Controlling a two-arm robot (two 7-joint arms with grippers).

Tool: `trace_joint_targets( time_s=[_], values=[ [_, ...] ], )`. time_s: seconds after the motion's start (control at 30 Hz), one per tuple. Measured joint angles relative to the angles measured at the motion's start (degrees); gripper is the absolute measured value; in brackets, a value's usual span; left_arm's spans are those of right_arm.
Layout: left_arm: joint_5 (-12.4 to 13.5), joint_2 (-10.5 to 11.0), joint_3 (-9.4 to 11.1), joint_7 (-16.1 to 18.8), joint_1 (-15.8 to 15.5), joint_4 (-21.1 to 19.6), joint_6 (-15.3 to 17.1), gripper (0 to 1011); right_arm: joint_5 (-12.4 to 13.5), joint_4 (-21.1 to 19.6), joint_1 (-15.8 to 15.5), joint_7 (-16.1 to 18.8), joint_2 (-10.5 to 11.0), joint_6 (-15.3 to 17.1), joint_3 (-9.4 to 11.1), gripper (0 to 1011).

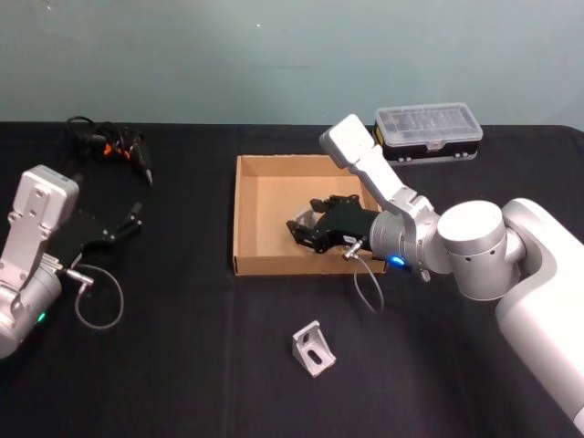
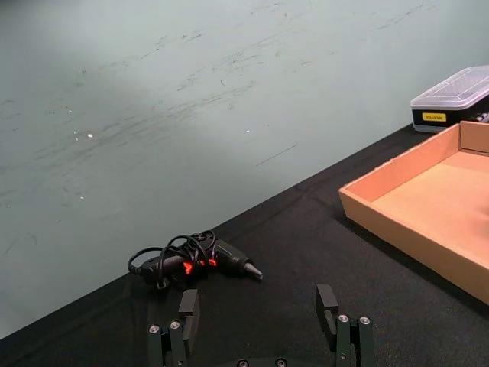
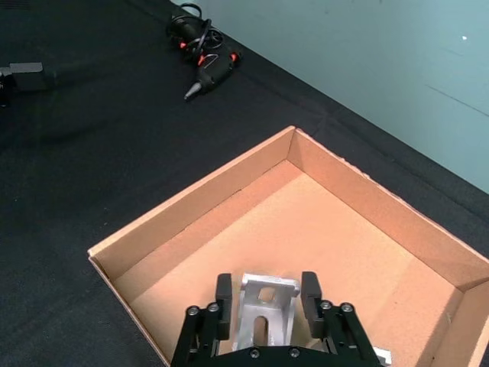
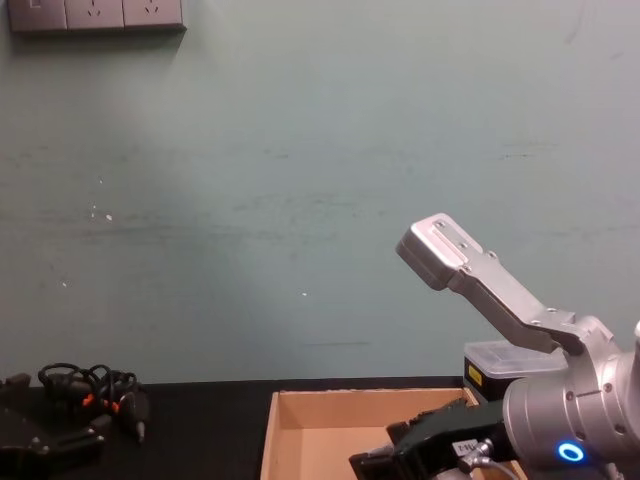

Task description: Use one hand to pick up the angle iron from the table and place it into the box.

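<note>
Pincer on my right arm [image 3: 266, 281] is letting go of an angle iron [image 3: 269, 310] on the box [image 1: 256, 265] floor, centre of the head view, so I judge this the placing step. Next it should spread fully, then lift. A second angle iron [image 1: 313, 349] lies lower-centre on the worktop [image 1: 182, 365]. My left pincer [image 1: 123, 224] sits parked and spread at the left.

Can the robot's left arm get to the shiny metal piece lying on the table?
Probably yes. The angle iron lies on bare table in front of the box, with nothing between it and the left gripper, jaws open. The right gripper is releasing a second angle iron in the box.
</note>
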Motion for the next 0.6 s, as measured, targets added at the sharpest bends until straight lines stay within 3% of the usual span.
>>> trace_joint_targets(
  time_s=[0.4,0.6],
  values=[
    [0.00,0.00,0.00,0.00,0.00,0.00,0.00,1000,0.05,-1.30,-0.99,-0.04,0.24,-1.25,1.07,924],
    [0.00,0.00,0.00,0.00,0.00,0.00,0.00,1000,0.53,-4.06,-2.52,-0.84,0.84,-1.54,2.13,1004]
  ],
)
